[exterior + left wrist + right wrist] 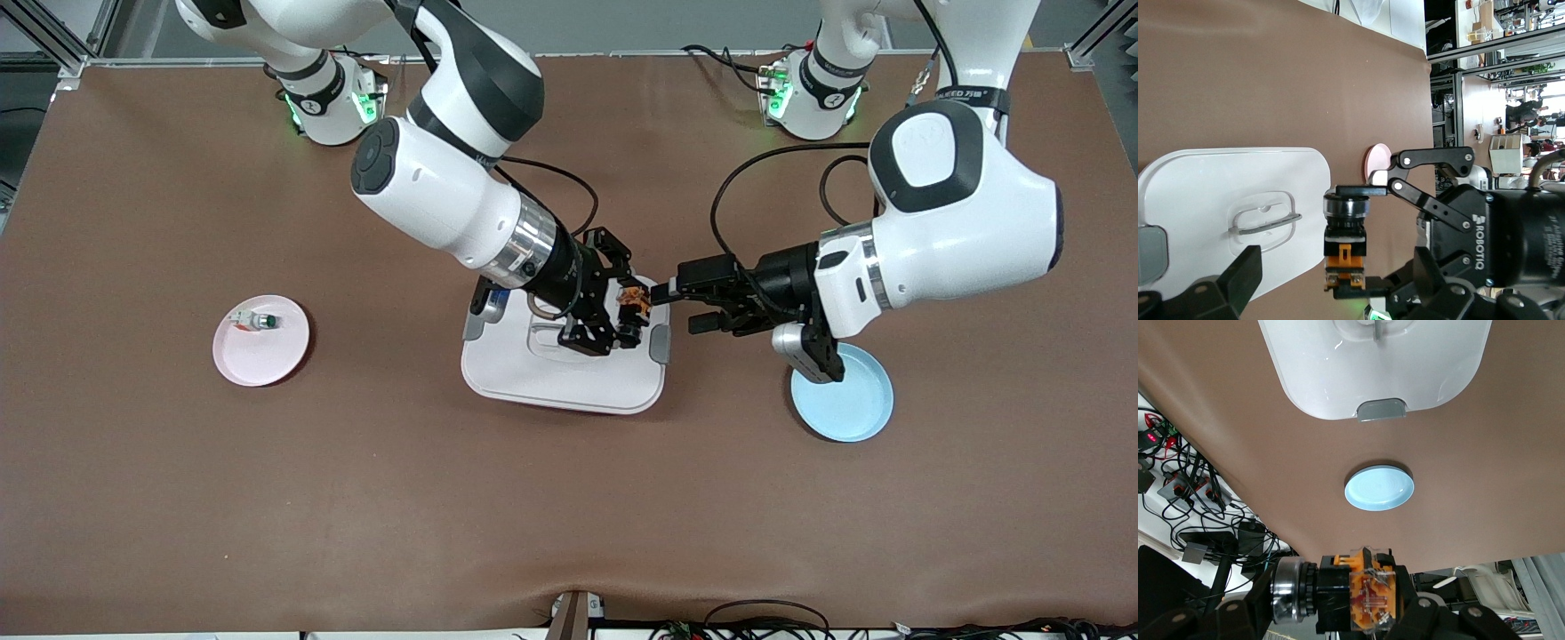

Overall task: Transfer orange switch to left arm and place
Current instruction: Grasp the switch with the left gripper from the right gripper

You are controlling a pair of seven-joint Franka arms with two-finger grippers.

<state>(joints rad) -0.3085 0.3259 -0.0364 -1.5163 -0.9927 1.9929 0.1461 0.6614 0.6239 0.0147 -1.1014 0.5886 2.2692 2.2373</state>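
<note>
Right gripper (628, 313): black two-finger unit, clamped on the orange switch (633, 300), held in the air over the box (563, 364) at the edge toward the left arm's end of the table. In the left wrist view the fingers (1353, 191) press on the two ends of the switch (1345, 241).

Orange switch: small, black ribbed collar, orange-brown moulded body with a clear insert, seen close in the right wrist view (1365, 590).

Left gripper (680, 307): black, fingers spread wide, holding nothing, level with the switch and just beside it, over the box's edge.

Box: white, glossy plastic, rounded rectangle, lid on, grey clasps at two sides, recessed clear handle on top; directly below the right gripper.

Blue plate (843, 393): round, shallow, smooth; below the left arm's wrist, near the box toward the left arm's end.

Pink plate (260, 340): round, shallow; well apart from both grippers, toward the right arm's end. Carries a small white switch (256, 321) with a green button.

Table: matte brown covering, flat, slightly rumpled at the edge nearest the front camera; wide bare stretches nearer the front camera than the box and plates.

Surroundings: cables along the table's edge nearest the front camera, metal frame posts at the corners by the bases, shelving visible in the left wrist view.
</note>
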